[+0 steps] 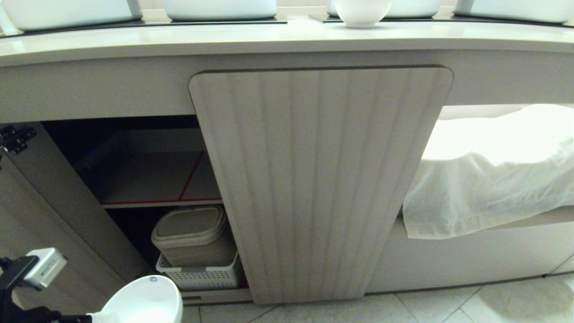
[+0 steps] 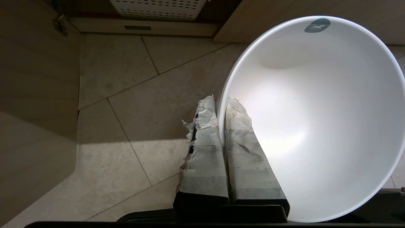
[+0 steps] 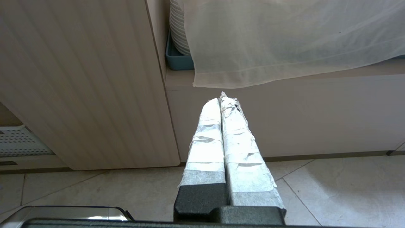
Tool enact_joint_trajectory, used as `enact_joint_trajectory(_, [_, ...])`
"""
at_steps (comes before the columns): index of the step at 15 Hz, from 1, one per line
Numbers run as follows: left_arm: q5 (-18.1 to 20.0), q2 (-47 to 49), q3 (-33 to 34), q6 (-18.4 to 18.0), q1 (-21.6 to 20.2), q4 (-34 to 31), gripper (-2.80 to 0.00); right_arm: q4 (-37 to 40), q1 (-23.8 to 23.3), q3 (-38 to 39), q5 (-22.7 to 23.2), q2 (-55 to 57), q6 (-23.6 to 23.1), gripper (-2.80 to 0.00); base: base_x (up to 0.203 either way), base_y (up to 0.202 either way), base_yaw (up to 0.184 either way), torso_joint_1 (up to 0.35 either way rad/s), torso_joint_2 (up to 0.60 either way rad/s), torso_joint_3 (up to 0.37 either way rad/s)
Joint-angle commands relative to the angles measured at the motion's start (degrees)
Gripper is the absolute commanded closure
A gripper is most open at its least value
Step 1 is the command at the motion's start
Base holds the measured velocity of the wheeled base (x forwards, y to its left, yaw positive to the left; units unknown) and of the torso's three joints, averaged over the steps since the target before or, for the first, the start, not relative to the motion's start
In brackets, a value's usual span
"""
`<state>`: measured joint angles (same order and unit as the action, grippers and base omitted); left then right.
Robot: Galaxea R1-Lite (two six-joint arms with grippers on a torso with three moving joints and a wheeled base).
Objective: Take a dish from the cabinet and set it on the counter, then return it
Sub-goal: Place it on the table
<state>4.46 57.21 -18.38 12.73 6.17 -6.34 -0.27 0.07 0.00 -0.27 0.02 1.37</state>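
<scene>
Head view: the cabinet [image 1: 320, 179] stands under the counter [image 1: 269, 40], its middle ribbed door closed and the left door [image 1: 54, 215] swung open. Inside the open bay, a shelf [image 1: 148, 179] edged with a red line is bare where it shows; below it a beige lidded bin [image 1: 193, 233] sits in a white perforated basket [image 1: 202, 276]. A white bowl [image 1: 362, 11] rests on the counter near its back. A white cloth [image 1: 489, 175] hangs over the right-hand bay. At the bottom left corner, the left gripper [image 1: 96, 317] holds the dish [image 1: 143, 300] above the tiled floor [image 1: 426, 307], in front of the open bay and outside the cabinet. A small dark mark sits near the dish's far rim.

Left wrist view: the taped fingers [image 2: 205, 152] are clamped on the dish's [image 2: 316, 126] wall, one finger outside and one inside. The mark [image 2: 317, 25] is a grey oval logo printed inside the rim; no lettering can be read on it. The basket [image 2: 158, 8] lies just beyond.

Right wrist view: the right gripper [image 3: 223, 99] hangs with its taped fingers pressed together, holding nothing, facing the closed door [image 3: 79, 79] and the cloth [image 3: 294, 41]. Stacked white plates [image 3: 178, 28] in a blue tray [image 3: 177, 60] show behind the cloth's edge. No writing is legible.
</scene>
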Motion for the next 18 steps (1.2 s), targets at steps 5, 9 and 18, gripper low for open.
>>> enact_joint_trajectory(5, [0.11,0.45,-0.07,0.11,-0.02,-0.08,0.0,-0.08,0.01,-0.09,0.0,0.06,0.02,0.0,0.0,0.0,0.0,0.0,0.0,0.0])
enact_joint_trajectory(9, [0.02,0.45,0.01,0.11,-0.02,-0.08,0.0,0.0,0.01,-0.05,0.0,-0.02,0.04,0.0,0.0,0.0,0.0,0.0,0.0,0.0])
enact_joint_trajectory(18, [0.02,0.53,0.01,0.11,-0.02,-0.08,0.0,0.0,0.01,-0.06,0.0,-0.02,-0.02,0.0,0.0,0.0,0.0,0.0,0.0,0.0])
